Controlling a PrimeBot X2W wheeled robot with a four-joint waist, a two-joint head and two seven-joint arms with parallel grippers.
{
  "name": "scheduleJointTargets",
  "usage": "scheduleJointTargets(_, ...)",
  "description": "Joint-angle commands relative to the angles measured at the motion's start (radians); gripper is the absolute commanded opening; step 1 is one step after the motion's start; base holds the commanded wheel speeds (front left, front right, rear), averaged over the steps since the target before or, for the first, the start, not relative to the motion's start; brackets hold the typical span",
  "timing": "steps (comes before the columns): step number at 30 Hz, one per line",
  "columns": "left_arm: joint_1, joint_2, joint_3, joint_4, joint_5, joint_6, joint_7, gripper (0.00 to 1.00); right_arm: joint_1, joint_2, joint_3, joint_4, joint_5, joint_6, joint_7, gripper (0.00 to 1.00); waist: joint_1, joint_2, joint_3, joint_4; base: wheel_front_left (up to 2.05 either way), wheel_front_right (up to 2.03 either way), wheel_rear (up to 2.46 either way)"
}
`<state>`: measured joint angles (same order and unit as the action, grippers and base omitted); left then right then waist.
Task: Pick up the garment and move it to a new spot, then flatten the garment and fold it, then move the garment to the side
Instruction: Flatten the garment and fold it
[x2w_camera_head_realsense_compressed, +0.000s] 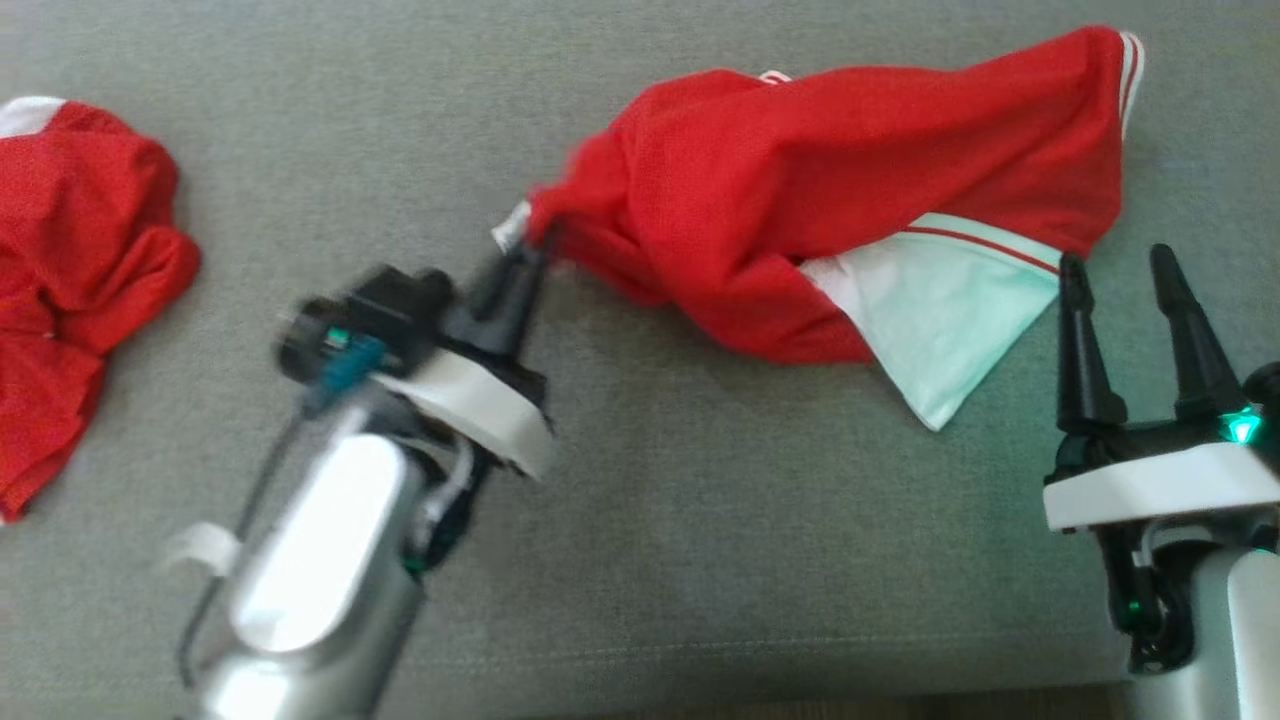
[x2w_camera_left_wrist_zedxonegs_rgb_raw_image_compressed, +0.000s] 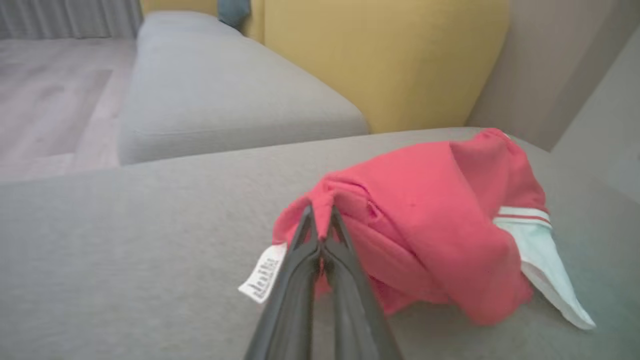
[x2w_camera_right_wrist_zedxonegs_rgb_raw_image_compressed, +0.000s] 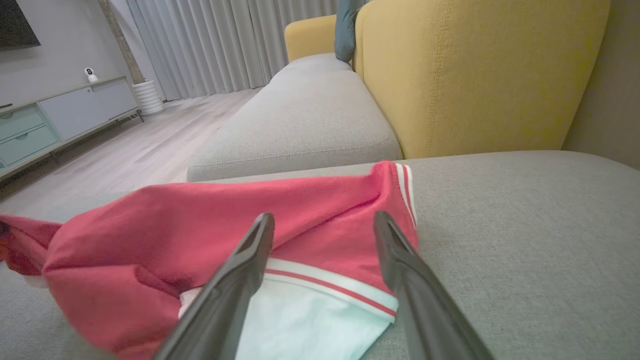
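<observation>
The garment (x2w_camera_head_realsense_compressed: 820, 190), red mesh with a white striped hem and a pale triangular panel, lies bunched on the grey woven sofa cushion (x2w_camera_head_realsense_compressed: 700, 560), toward its far right corner. Our left gripper (x2w_camera_head_realsense_compressed: 527, 250) has its fingers (x2w_camera_left_wrist_zedxonegs_rgb_raw_image_compressed: 297, 285) clamped on the garment's left tip, beside a white label (x2w_camera_left_wrist_zedxonegs_rgb_raw_image_compressed: 263, 272). Our right gripper (x2w_camera_head_realsense_compressed: 1115, 256) stands spread, holding nothing, just beside the pale panel. We see another crumpled red cloth (x2w_camera_head_realsense_compressed: 80, 260) at the left edge.

Left gripper (x2w_camera_head_realsense_compressed: 530, 258) pinched closed, right gripper (x2w_camera_head_realsense_compressed: 1115, 260) spread wide
</observation>
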<state>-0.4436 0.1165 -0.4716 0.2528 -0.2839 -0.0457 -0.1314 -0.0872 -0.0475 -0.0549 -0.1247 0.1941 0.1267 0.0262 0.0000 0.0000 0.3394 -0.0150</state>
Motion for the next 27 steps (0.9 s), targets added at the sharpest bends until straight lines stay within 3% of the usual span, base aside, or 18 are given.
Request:
scheduleJointTargets(1,-0.028,0.036,0.048,-0.062,-0.007,0.012,0.015,0.0,0.001,-0.003,0.013,-0.033,0.007,0.004,-0.008,1.0,0.0,0.0,-0.007,0.012,0.0,0.0,0.0)
scheduleJointTargets(7,-0.02,0.133,0.128,-0.23,-0.013,0.057,0.107,0.0,0.001,-0.003,0.009,-0.033,0.01,0.004,-0.003,1.0,0.0,0.0,-0.013,0.037,0.0,0.0,0.0)
scheduleJointTargets(11,-0.039,0.181,0.171,-0.26,-0.016,0.073,0.15,0.0,-0.01,-0.003,0.021,-0.037,0.012,0.004,0.0,1.0,0.0,0.0,0.0,0.032,0.0,0.0,0.0)
scheduleJointTargets(16,-0.112,0.186,0.192,-0.148,-0.032,0.059,0.127,0.0,-0.035,-0.003,0.038,-0.042,0.008,0.004,0.003,1.0,0.0,0.0,0.037,0.004,0.0,0.0,0.0)
scheduleJointTargets(22,-0.214,0.142,0.198,0.099,-0.064,0.02,0.024,0.0,-0.057,-0.003,0.049,-0.044,0.001,0.004,0.003,1.0,0.0,0.0,0.077,-0.026,0.0,0.0,0.0)
scheduleJointTargets(23,-0.226,0.132,0.201,0.141,-0.072,0.016,0.006,0.09,-0.06,-0.003,0.051,-0.043,0.0,0.004,0.003,1.0,0.0,0.0,0.079,-0.03,0.0,0.0,0.0)
scheduleJointTargets(24,-0.235,0.124,0.204,0.178,-0.079,0.013,-0.012,1.0,-0.061,-0.003,0.053,-0.042,-0.002,0.004,0.002,1.0,0.0,0.0,0.081,-0.034,0.0,0.0,0.0)
scheduleJointTargets(27,-0.245,0.102,0.199,0.249,-0.081,0.004,-0.07,1.0,-0.062,-0.003,0.052,-0.042,-0.011,0.004,0.0,1.0,0.0,0.0,0.079,-0.037,0.0,0.0,0.0)
